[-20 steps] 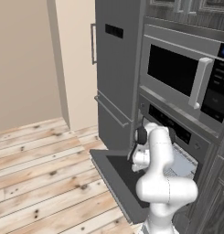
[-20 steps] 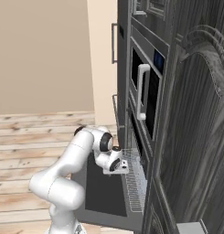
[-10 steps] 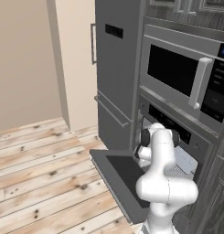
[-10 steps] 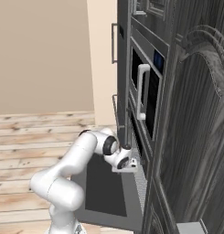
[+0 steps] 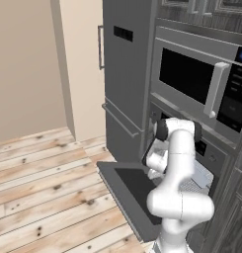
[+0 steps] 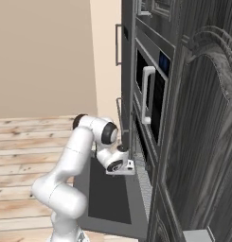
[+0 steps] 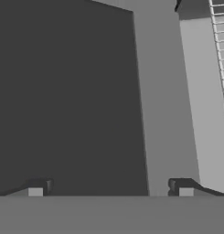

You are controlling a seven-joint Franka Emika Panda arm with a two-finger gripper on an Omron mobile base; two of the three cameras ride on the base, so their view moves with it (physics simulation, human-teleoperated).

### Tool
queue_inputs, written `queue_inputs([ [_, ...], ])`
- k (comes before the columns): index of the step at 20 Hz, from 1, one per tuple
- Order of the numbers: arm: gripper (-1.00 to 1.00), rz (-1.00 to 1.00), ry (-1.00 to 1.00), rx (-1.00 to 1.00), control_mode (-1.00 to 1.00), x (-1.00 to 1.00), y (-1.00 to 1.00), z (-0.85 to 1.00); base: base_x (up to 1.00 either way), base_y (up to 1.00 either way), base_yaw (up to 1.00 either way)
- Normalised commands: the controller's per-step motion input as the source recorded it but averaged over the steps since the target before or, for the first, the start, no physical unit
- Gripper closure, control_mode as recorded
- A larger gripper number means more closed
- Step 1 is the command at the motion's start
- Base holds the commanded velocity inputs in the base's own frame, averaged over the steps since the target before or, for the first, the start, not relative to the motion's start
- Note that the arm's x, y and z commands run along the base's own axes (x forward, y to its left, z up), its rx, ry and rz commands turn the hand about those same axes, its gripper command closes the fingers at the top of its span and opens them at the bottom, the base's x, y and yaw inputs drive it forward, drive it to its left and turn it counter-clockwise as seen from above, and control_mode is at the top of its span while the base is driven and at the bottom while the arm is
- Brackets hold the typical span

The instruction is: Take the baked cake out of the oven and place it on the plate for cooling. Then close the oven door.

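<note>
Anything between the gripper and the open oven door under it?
Nothing: in the hand view the open gripper looks straight onto the oven door and its dark glass, with bare space between.

I get flat, even rendered light with soft edges and slight blur. The wood floor (image 5: 43, 183) looks bright; the oven door (image 7: 67, 91) glass reads dark, without glare, in my hand view.
</note>
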Motion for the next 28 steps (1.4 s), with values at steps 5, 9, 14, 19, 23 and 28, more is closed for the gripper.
queue_inputs([
  [5,-1.0,0.0,-0.14,-0.02,-1.0,-0.98,0.91,0.55,0.0,0.0,0.0],
  [9,-1.0,0.0,-0.19,-0.05,-1.0,-0.82,0.93,0.75,0.0,0.0,0.0],
  [14,-1.0,0.0,-0.19,-0.06,-1.0,-0.66,0.79,0.93,0.0,0.0,0.0],
  [19,-1.0,-0.01,-0.11,-0.07,-1.0,-0.64,0.74,0.85,0.0,0.0,0.0],
  [23,-1.0,-0.04,-0.09,-0.07,-1.0,-0.48,0.82,0.98,0.0,0.0,0.0],
  [28,-1.0,-0.07,-0.05,-0.09,-1.0,-0.39,0.78,0.95,0.0,0.0,0.0],
])
